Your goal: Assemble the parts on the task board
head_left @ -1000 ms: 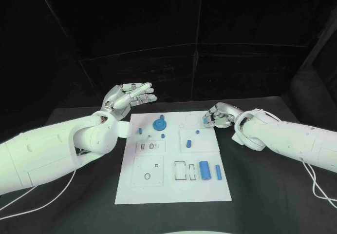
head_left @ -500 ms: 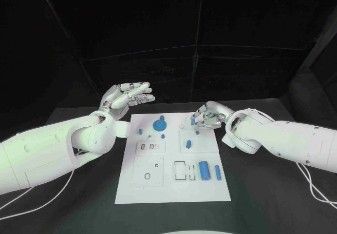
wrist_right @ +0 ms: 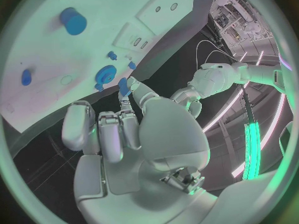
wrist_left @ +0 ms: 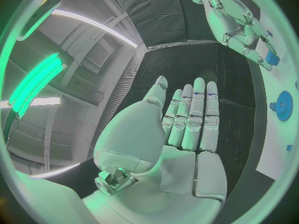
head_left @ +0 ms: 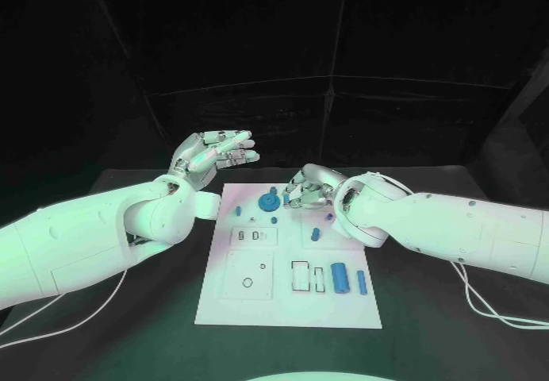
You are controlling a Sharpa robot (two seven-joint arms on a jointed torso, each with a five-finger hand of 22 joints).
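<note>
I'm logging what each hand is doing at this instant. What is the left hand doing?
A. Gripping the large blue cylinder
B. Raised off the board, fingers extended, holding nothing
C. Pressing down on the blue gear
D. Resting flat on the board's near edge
B: the left hand is raised beyond the far left corner of the task board, and the left wrist view shows its fingers extended with nothing in them.

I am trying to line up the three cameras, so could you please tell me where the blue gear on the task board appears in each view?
Head view: the blue gear stands near the task board's far edge, just beside the right hand.
Left wrist view: blue gear at the circle's rim, beyond the open left hand.
Right wrist view: blue gear just past the fingertips.
Shared landmark: the white task board.
</note>
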